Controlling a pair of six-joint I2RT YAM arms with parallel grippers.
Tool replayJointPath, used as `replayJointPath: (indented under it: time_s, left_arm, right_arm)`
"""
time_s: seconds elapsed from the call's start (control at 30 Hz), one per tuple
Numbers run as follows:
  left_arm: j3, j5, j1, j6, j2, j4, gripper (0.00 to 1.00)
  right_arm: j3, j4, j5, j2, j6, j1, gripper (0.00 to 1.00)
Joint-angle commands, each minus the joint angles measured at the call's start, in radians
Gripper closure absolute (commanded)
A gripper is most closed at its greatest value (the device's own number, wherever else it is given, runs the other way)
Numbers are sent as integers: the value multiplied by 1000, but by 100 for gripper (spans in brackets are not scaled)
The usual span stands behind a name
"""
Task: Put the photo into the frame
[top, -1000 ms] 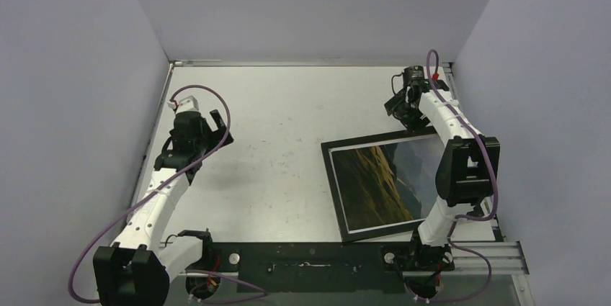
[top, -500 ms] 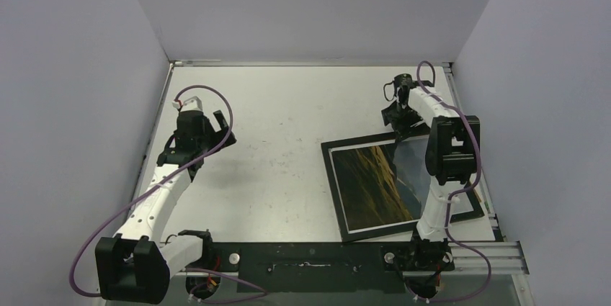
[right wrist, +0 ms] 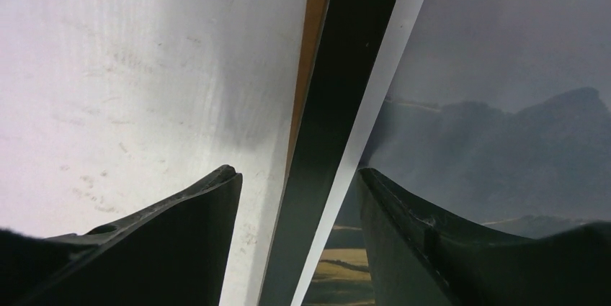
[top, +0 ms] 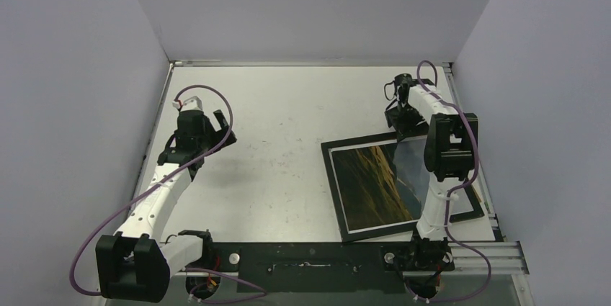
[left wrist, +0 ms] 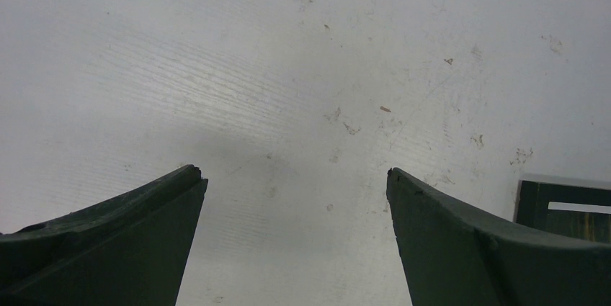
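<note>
The frame [top: 333, 185] lies flat at the right of the table, black front up. The photo [top: 375, 183] of olive hills and grey mountains shows inside its rim. My right gripper [top: 403, 122] is open at the frame's far edge. In the right wrist view the gripper [right wrist: 297, 171] straddles the black rim [right wrist: 346, 83]: one finger is over the bare table, the other over the photo [right wrist: 504, 104]. My left gripper [top: 218, 132] is open and empty over bare table at the far left. The left wrist view shows its gap [left wrist: 295, 173] and a frame corner [left wrist: 529, 205].
Grey walls close the table on the left, the back and the right. A black rail [top: 310, 255] with both arm bases runs along the near edge. The frame's right side lies close to the table's right edge and is partly hidden by the right arm.
The right arm has moved down and its gripper has shifted slightly left onto the frame's far rim. The left arm has barely moved. The frame and the photo have stayed in place.
</note>
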Motion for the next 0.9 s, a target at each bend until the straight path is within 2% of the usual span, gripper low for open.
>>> replayJointPath:
  time_s: [0.0, 0.1, 0.23, 0.5, 0.7, 0.87]
  left_arm:
    - [32, -2, 4, -12, -4, 39, 3]
    - [26, -2, 4, -14, -6, 48, 3]
    - [30, 9, 4, -4, -2, 48, 8]
    - [28, 1, 2, -3, -9, 42, 9]
    - [28, 18, 2, 0, -6, 45, 10]
    - [37, 36, 0, 2, 3, 46, 10]
  right_arm:
    - [34, -16, 21, 27, 29, -8, 42]
    - [42, -8, 39, 30, 36, -7, 52]
    - [66, -18, 61, 34, 27, -8, 59]
    - [79, 6, 68, 18, 3, -7, 70]
    - [80, 18, 81, -29, -10, -6, 86]
    - [67, 6, 91, -96, 1, -8, 91]
